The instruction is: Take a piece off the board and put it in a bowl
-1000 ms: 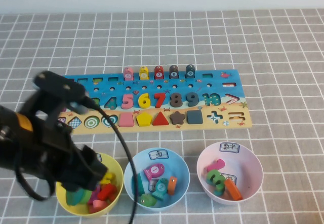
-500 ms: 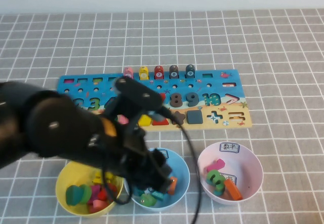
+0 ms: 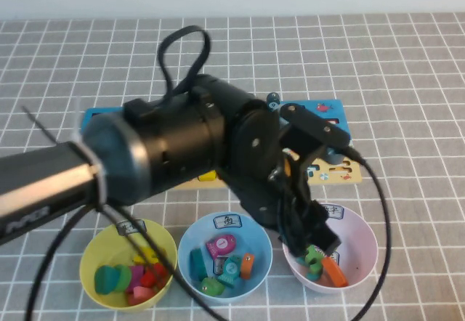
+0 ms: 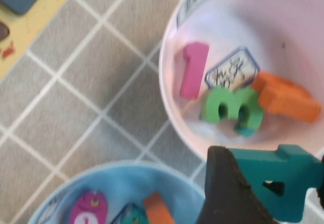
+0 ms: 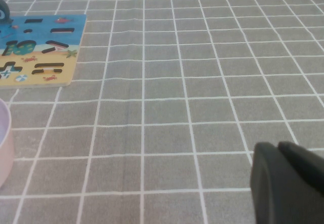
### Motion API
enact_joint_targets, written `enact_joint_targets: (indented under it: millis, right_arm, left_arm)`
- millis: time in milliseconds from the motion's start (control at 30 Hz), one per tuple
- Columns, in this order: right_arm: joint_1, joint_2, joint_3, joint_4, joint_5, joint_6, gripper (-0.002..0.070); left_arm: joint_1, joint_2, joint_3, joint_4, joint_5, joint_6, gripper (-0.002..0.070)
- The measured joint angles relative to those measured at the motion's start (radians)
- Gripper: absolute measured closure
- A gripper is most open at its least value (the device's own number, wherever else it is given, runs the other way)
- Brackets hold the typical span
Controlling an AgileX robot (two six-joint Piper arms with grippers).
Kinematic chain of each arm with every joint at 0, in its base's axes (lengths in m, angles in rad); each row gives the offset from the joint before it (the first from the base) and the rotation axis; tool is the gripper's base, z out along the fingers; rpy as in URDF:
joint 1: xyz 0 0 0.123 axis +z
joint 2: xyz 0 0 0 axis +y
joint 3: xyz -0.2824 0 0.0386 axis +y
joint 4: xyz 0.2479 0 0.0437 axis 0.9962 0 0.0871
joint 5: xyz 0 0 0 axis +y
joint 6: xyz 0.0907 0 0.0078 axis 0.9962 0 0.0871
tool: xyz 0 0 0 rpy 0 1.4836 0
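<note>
My left gripper hangs over the near-left part of the pale pink bowl, shut on the piece, a teal-green numeral 4 held flat between the fingers. In the left wrist view the piece sits above the bowl at its rim. A pink 1, a green 3 and an orange piece lie inside the bowl. My left arm hides most of the board. My right gripper is shut, low over bare cloth right of the board, and does not show in the high view.
A light blue bowl and a yellow bowl, both holding coloured pieces, stand left of the pink one along the table's front. The left arm's black cable runs down past the pink bowl's right side. A grey checked cloth covers the table.
My left arm has swept rightwards with the piece, from above the yellow bowl, past the blue bowl, to above the pink bowl.
</note>
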Motion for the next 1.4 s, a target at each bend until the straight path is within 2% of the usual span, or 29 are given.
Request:
enact_joint_targets:
  millis: [267,467,1100,1400]
  right_arm:
    - [0.0,0.0,0.0,0.0,0.0,0.0,0.0694]
    - [0.0,0.0,0.0,0.0,0.0,0.0,0.0694]
    - [0.0,0.0,0.0,0.0,0.0,0.0,0.0694]
    - [0.0,0.0,0.0,0.0,0.0,0.0,0.0694]
  left_arm:
    - [-0.043,0.155,-0.19,0.065,0.141,-0.108,0.0361]
    - [-0.078,0.235,-0.288,0.096,0.198,-0.125,0.0361]
    - [-0.08,0.302,-0.301,0.108,0.21,-0.069,0.0361]
    - [-0.08,0.302,-0.301,0.08,0.209,-0.068,0.0302]
